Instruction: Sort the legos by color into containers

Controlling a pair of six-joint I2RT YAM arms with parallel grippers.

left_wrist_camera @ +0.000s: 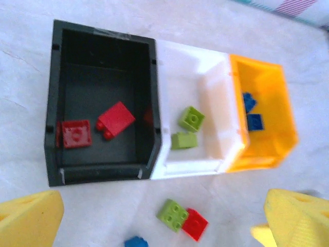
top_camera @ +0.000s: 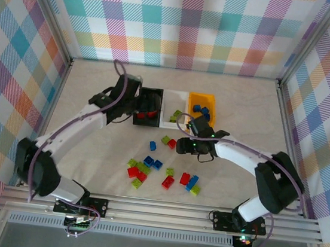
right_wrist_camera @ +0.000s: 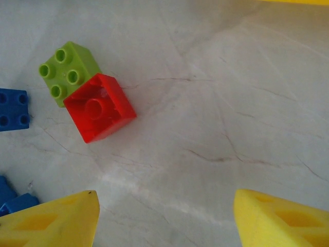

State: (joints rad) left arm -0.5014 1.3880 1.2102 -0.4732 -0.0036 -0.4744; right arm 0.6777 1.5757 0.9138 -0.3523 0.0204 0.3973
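1 red lego, touching 1 green lego, lies on the counter just in front of the white bin. Right hand is nearer, released and empty, with the red lego ahead-left of it. Left hand hangs released over the black bin, next to the white bin.

Robotics lab test cell. Pale marbled tabletop boxed in by aluminium extrusion frame, corner posts of same profile. Plaid-printed backdrop panels on three sides. Left arm and right arm bolted at near rail, cables looped along them. Loose lego bricks and three small plastic bins on table.
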